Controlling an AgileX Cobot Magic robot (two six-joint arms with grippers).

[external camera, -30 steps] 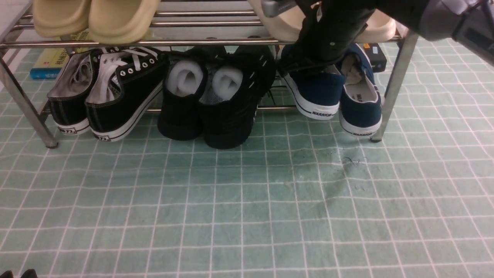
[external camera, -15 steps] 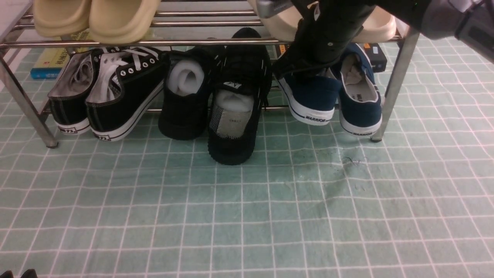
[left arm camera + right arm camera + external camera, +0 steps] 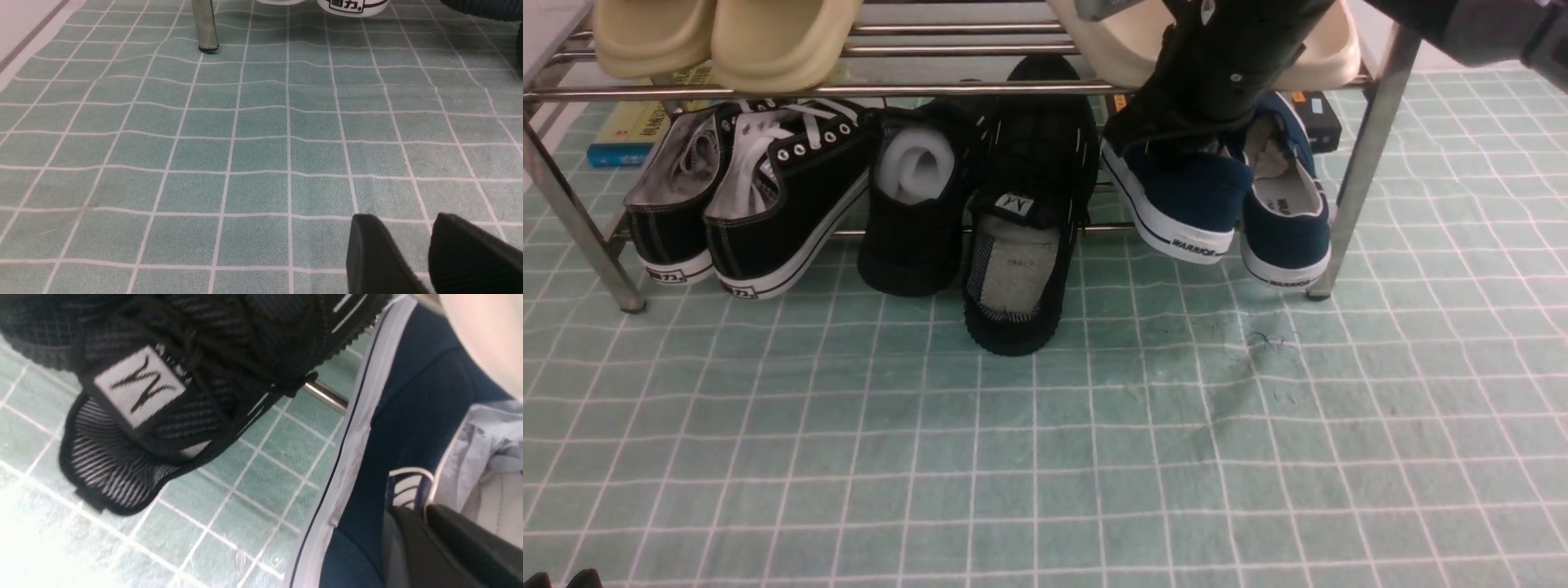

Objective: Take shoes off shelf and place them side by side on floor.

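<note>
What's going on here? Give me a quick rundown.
The right hand grips the collar of one navy slip-on on the lower tier of the shelf. One black knit sneaker leans off that tier, heel on the floor. The left hand hovers open over bare floor, holding nothing. The white-laced black canvas pair stands side by side already.

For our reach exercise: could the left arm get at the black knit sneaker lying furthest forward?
Probably yes: only bare floor lies between the open left pincer and that sneaker; the right pincer grips the navy shoe beside it.

Front of navy shoe (image 3: 1192, 204) hidden behind right hand (image 3: 1176, 143), left hand (image 3: 402, 228) cut off, seemingly tips only
</note>
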